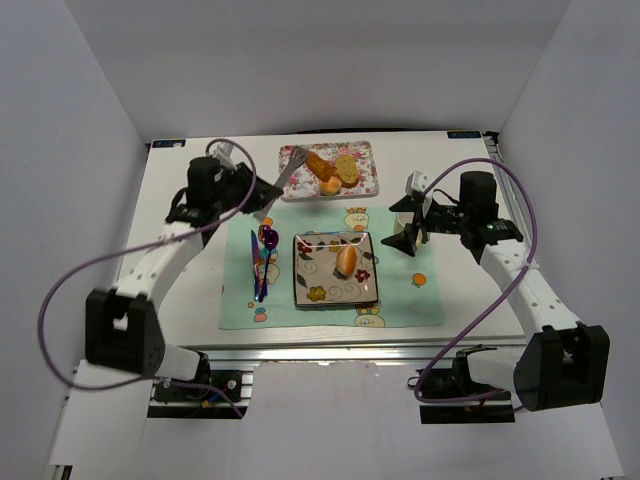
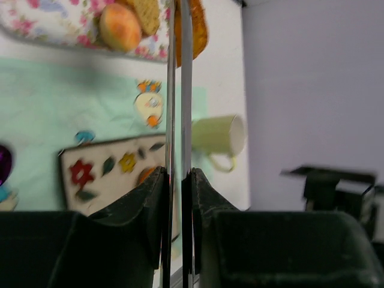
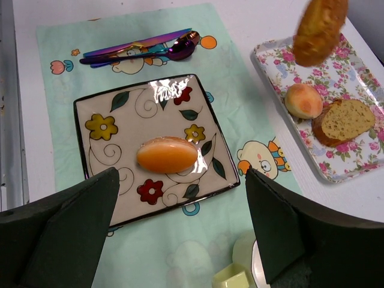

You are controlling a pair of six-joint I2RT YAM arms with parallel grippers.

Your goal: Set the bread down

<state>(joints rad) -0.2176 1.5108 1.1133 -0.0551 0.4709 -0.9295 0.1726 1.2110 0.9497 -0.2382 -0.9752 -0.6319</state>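
Observation:
My left gripper [image 2: 178, 175] is shut on a pair of metal tongs [image 2: 171, 90], squeezing their two blades almost together. At the tongs' tips a brown piece of bread [image 2: 200, 27] hangs above the floral tray [image 1: 366, 184]; it shows lifted in the right wrist view as well, as the bread [image 3: 320, 30]. A round bun [image 3: 303, 100] and sliced bread [image 3: 348, 119] lie on that tray. An oval orange roll [image 3: 167, 154] rests in the middle of the flowered square plate [image 3: 105, 153]. My right gripper [image 3: 182, 180] is open, hovering over the placemat at the plate's right side.
A pale yellow mug [image 2: 219, 137] stands right of the plate, under my right gripper. Purple cutlery [image 1: 262, 262] lies on the green placemat [image 1: 400, 300] left of the plate. White walls close in the table on three sides.

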